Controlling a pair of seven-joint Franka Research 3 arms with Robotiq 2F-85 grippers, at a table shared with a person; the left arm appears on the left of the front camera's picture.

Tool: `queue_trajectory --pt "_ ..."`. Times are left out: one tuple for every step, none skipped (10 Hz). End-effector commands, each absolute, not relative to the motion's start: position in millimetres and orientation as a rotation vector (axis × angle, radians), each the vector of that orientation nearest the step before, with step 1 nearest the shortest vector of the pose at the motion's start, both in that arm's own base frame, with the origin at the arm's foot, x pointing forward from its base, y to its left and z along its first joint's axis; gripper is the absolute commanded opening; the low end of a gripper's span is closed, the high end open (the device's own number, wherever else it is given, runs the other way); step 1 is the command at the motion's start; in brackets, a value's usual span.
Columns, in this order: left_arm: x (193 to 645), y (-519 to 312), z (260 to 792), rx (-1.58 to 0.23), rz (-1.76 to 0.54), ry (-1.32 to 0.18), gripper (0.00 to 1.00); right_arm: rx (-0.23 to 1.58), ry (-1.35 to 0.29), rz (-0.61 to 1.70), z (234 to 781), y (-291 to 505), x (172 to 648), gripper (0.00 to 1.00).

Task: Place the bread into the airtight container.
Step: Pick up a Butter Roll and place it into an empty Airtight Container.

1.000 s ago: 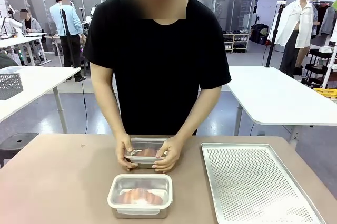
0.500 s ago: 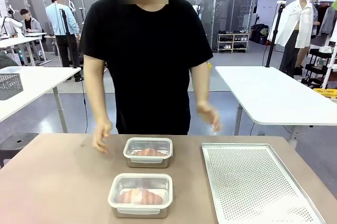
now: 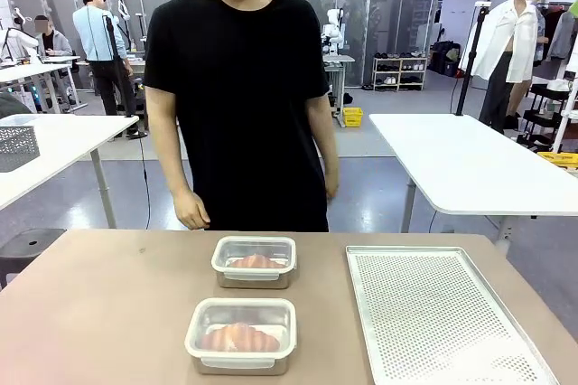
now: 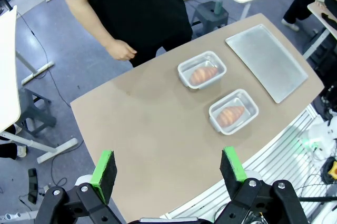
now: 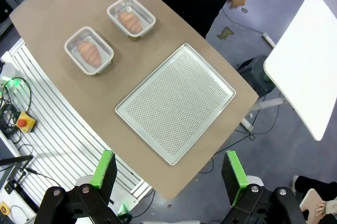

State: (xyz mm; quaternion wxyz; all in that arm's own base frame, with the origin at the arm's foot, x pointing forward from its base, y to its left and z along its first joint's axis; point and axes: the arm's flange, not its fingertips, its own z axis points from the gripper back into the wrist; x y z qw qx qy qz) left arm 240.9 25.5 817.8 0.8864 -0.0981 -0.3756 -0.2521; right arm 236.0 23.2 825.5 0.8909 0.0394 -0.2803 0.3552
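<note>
Front view: two lidded airtight containers sit on the brown desk [image 3: 108, 304], one behind the other. The near container [image 3: 240, 335] holds a piece of bread [image 3: 239, 338] under its clear lid; the far container [image 3: 255, 261], closer to the person, holds another bread [image 3: 256, 262]. A perforated metal tray [image 3: 438, 313] lies flat to the right of both, apart from them. The person stands at the far edge with arms hanging; one hand [image 3: 191, 213] is level with the desk edge and touches nothing.

Left wrist view: the left tool [image 4: 169, 166] hangs high above the desk with its green pads spread wide and nothing between them. Below it lie both containers, each with its bread, and the tray beyond. This view also shows the desk's bare half and the floor beside it.

Right wrist view: the right tool [image 5: 169, 169] is likewise high up, fingers wide apart and holding nothing. From here the whole tray outline is visible, with a metal rack along the desk's robot side and a neighbouring white table [image 5: 305, 71].
</note>
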Motion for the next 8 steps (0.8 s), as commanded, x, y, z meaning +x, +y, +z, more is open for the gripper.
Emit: queue_trajectory --pt "240.7 24.8 818.6 -0.208 -0.53 -0.782 1.0 0.067 -0.589 0.734 825.9 23.0 235.4 1.0" --pt "240.7 24.8 818.6 -0.208 -0.53 -0.782 1.0 0.067 -0.589 0.734 825.9 23.0 235.4 1.0" --pt "240.7 24.8 818.6 -0.208 -0.53 -0.782 1.0 0.067 -0.589 0.734 825.9 23.0 235.4 1.0" --pt "240.7 24.8 818.6 -0.208 -0.53 -0.782 1.0 0.067 -0.589 0.734 825.9 23.0 235.4 1.0" --pt "240.7 24.8 818.6 -0.208 -0.53 -0.782 1.0 0.067 -0.589 0.734 825.9 23.0 235.4 1.0" --pt "240.7 24.8 818.6 -0.208 -0.53 -0.782 1.0 0.067 -0.589 0.734 825.9 23.0 235.4 1.0" --pt "240.7 24.8 818.6 -0.208 -0.53 -0.782 1.0 0.067 -0.589 0.734 825.9 23.0 235.4 1.0" --pt "240.7 24.8 818.6 -0.208 -0.53 -0.782 1.0 0.067 -0.589 0.734 825.9 23.0 235.4 1.0"
